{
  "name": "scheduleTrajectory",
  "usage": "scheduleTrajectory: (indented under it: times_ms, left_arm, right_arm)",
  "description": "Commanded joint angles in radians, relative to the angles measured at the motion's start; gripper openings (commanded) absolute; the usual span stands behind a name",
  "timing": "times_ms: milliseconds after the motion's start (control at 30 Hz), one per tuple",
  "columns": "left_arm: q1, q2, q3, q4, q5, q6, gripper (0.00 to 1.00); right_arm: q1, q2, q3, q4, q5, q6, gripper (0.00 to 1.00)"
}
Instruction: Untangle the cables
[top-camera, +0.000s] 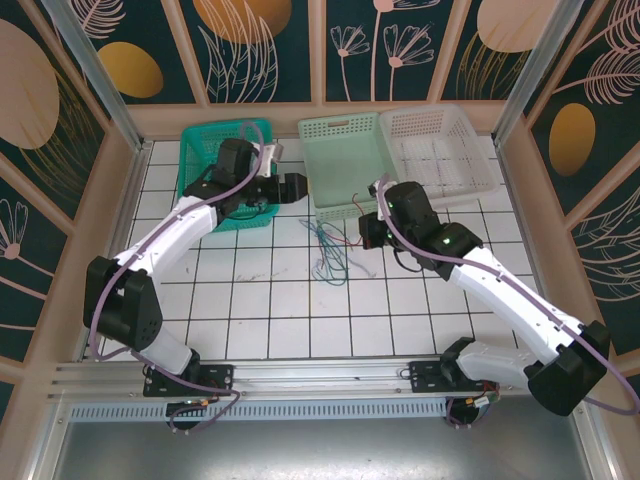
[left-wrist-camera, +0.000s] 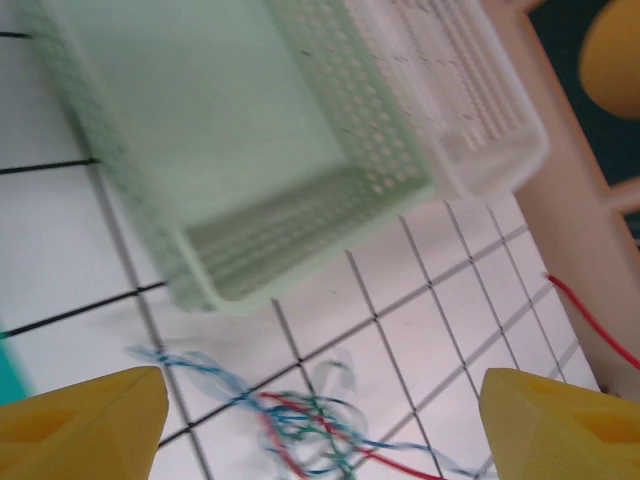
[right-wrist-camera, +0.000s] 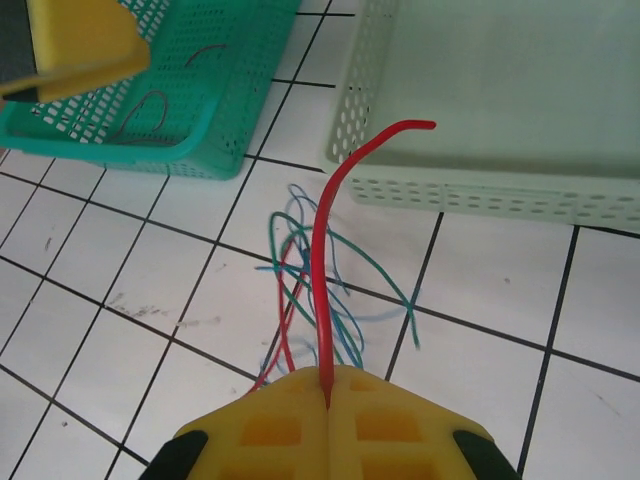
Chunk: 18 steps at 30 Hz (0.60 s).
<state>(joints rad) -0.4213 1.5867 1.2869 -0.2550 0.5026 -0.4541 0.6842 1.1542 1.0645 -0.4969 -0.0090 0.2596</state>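
The top camera looks down on the table (top-camera: 250, 310); both close wrist cameras share the cables (right-wrist-camera: 321, 260) (left-wrist-camera: 300, 422) and pale-green basket (right-wrist-camera: 500, 192) (left-wrist-camera: 300, 232).

My right claw (right-wrist-camera: 328, 398) pinches the red cable (right-wrist-camera: 321, 260). It rises stiffly toward 12 o'clock from the closed tips, and its free end hooks toward 3. Behind it the blue cable (right-wrist-camera: 293, 200) and green cable (right-wrist-camera: 372, 265) lie curled together, flat on the table (top-camera: 250, 300) near its middle. A thinner red strand at 7 o'clock may be the same cable.
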Motion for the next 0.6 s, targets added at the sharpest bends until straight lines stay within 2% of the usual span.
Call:
scheduleTrajectory:
  times_ms: [0,100,233,333,567]
  left_arm:
    - [-0.054,0.031,0.008,0.049,0.082,-0.022,0.78]
    - [-0.070,0.030,-0.032,0.081,0.093,-0.052,0.76]
    - [-0.076,0.014,-0.046,0.075,0.096,-0.018,0.75]
    - [-0.079,-0.006,-0.053,0.075,0.131,0.058,0.75]
    - [-0.098,-0.085,-0.066,0.076,0.227,0.351,0.81]
  right_arm:
    - [0.011,0.033,0.051,-0.021,-0.016,-0.026,0.00]
    - [0.014,0.034,0.061,0.020,-0.028,-0.029,0.00]
    - [0.012,0.033,0.074,0.048,-0.046,-0.027,0.00]
    - [0.004,0.036,0.093,0.048,-0.075,-0.033,0.00]
    - [-0.029,0.066,0.139,0.002,-0.215,-0.055,0.00]
